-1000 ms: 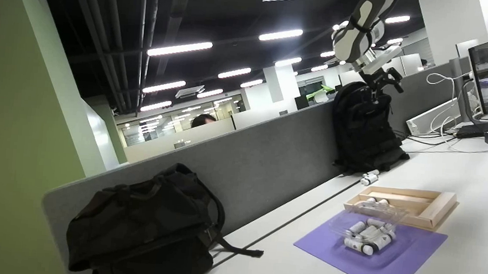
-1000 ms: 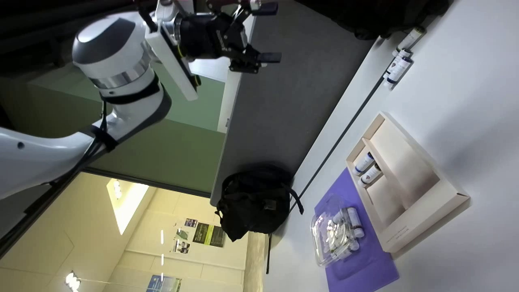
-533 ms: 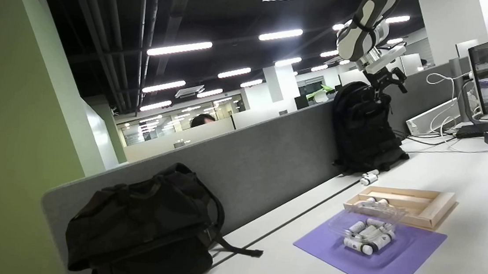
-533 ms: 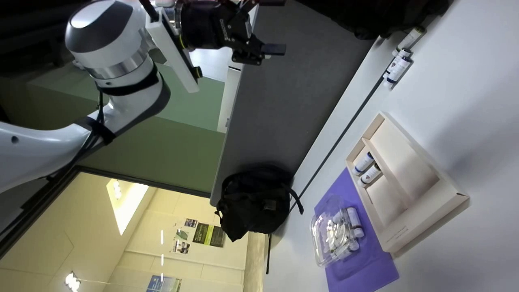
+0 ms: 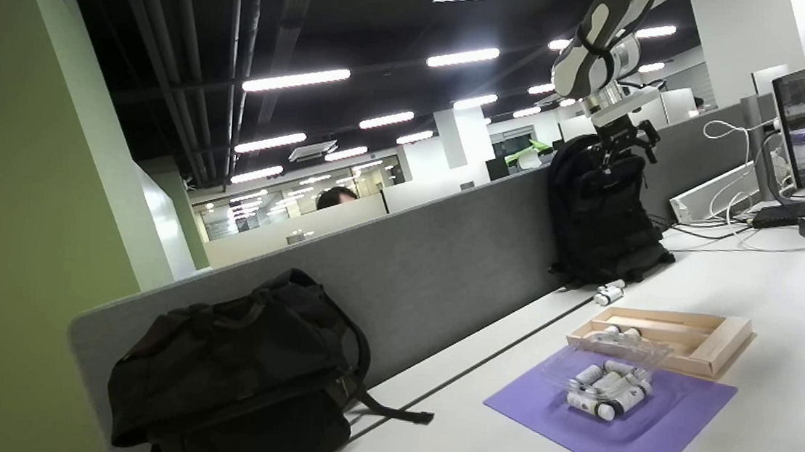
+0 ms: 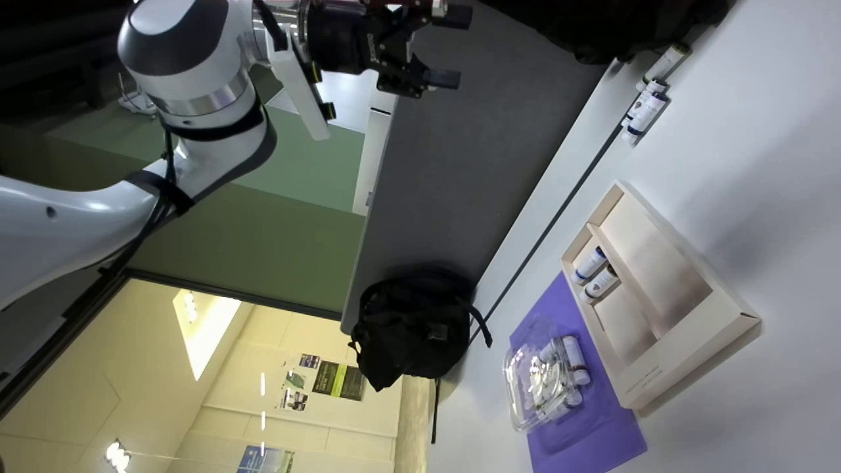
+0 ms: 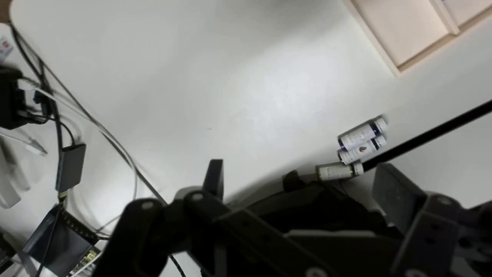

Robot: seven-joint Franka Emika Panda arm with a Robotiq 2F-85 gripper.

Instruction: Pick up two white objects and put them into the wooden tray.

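Evidently only the arm (image 6: 223,163) had changed over the last second. In an exterior view we saw that the gripper (image 5: 628,158) had slipped slightly down and leftward within the upper right of the frame, where it overlapped a black backpack (image 5: 610,222). Its fingers (image 7: 214,180) stood wide apart along the lower part of the wrist view, and we found nothing held between them.

We saw nothing on the white desk (image 6: 775,131) stir. Two white bottles (image 6: 590,265) lay in the wooden tray (image 6: 696,351), to the right in an exterior view, in the narrower compartment nearer the purple mat (image 6: 594,448). Three white bottles (image 7: 336,171) lay together at the right of the wrist view, two of them apparently touching. Further white bottles (image 5: 629,397) sat over the mat at lower right, though whether all lay inside the clear plastic container (image 6: 516,401) we could not tell.

For the task, we judged the small shift to be repositioning that advanced nothing by itself. If the bottles in the tray were the two asked for, probably only our retreat remained; if not, we needed a careful descent on the three, where a nudge might have started one rolling.
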